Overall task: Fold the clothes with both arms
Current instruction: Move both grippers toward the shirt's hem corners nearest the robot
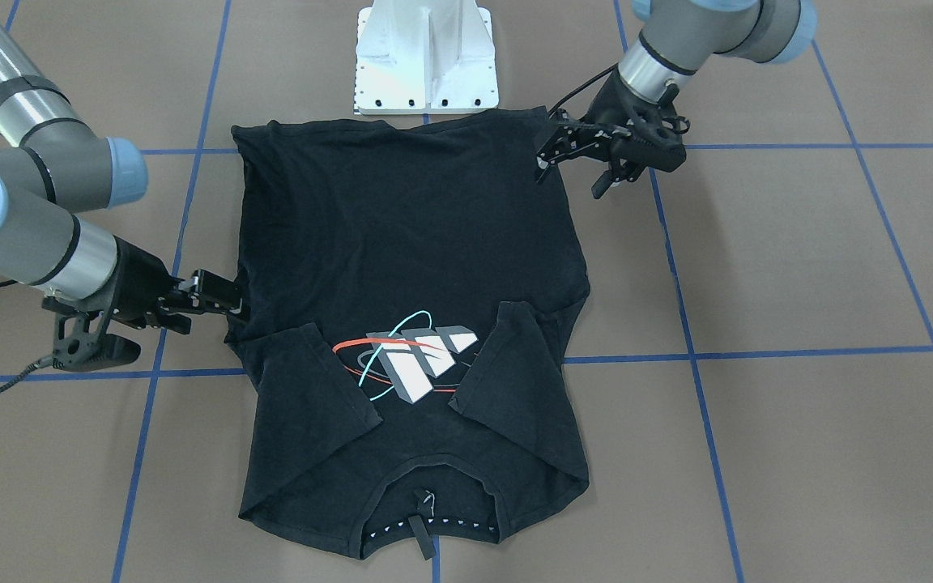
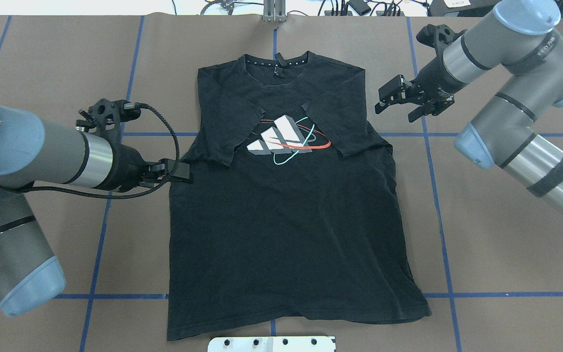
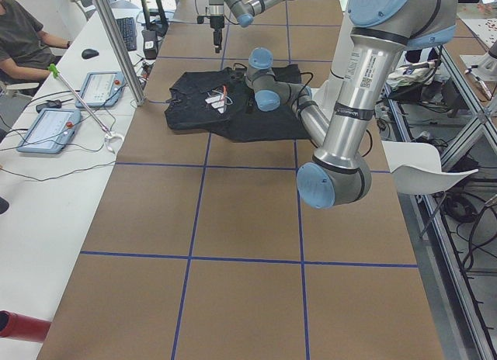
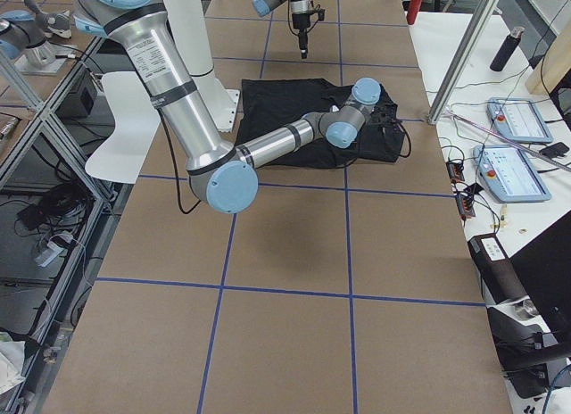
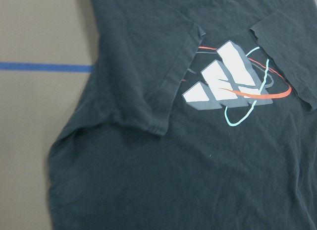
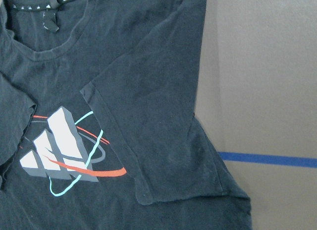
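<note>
Just beside the left gripper [image 2: 184, 172], whose jaws stand apart, lies the T-shirt's [image 2: 281, 220] side edge. The right gripper [image 2: 395, 107], also spread, hangs near the opposite sleeve, holding nothing; the shirt lies flat between them, logo up.

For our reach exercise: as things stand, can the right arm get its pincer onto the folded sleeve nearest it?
Probably yes. The right pincer hovers open just off the shirt, beside that sleeve. Only bare table lies between them.

brown table [image 2: 506, 234] (blue tape grid) carries a flat black t-shirt [image 2: 286, 220].
</note>
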Controlling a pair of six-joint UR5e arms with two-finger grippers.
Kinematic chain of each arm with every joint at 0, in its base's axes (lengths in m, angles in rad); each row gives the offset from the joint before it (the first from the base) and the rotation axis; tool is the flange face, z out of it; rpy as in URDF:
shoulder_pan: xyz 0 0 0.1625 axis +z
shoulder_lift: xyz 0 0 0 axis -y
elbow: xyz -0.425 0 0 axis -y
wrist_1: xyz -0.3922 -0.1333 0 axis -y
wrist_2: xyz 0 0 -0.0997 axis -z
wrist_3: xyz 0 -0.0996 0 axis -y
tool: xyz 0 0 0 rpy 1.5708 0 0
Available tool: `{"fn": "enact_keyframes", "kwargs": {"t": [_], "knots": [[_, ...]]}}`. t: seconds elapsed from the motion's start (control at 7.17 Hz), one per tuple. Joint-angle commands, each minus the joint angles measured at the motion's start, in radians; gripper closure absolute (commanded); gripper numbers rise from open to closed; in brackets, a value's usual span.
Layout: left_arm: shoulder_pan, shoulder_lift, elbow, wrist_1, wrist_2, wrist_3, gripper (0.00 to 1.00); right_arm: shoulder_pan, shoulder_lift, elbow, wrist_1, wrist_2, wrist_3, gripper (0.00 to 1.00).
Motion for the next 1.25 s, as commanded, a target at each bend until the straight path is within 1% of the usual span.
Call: {"fn": "enact_keyframes", "kwargs": {"t": [0.0, 0.14, 0.28, 0.42, 0.7, 0.98, 1.12], "knots": [[0.005, 0.176, 0.032, -0.39, -0.001, -0.144, 0.01, -0.018, -0.142, 0.142, 0.003, 0.006, 0.068, 0.01], [0.013, 0.22, 0.063, -0.479, -0.001, -0.152, 0.01, -0.055, -0.2, 0.187, 0.005, -0.006, 0.084, 0.0], [0.06, 0.229, 0.063, -0.471, 0.002, -0.212, 0.01, -0.09, -0.263, 0.233, 0.005, -0.007, 0.084, 0.0], [0.146, 0.239, 0.065, -0.471, 0.016, -0.282, 0.01, -0.13, -0.312, 0.274, 0.005, -0.007, 0.084, 0.0], [0.269, 0.252, 0.062, -0.471, 0.033, -0.374, 0.01, -0.184, -0.346, 0.3, 0.007, 0.008, 0.083, 0.0], [0.367, 0.257, 0.068, -0.471, 0.035, -0.434, 0.01, -0.195, -0.356, 0.304, 0.01, 0.008, 0.081, 0.0], [0.411, 0.259, 0.078, -0.469, 0.074, -0.456, 0.01, -0.196, -0.356, 0.302, 0.023, 0.009, 0.083, 0.0]]}}
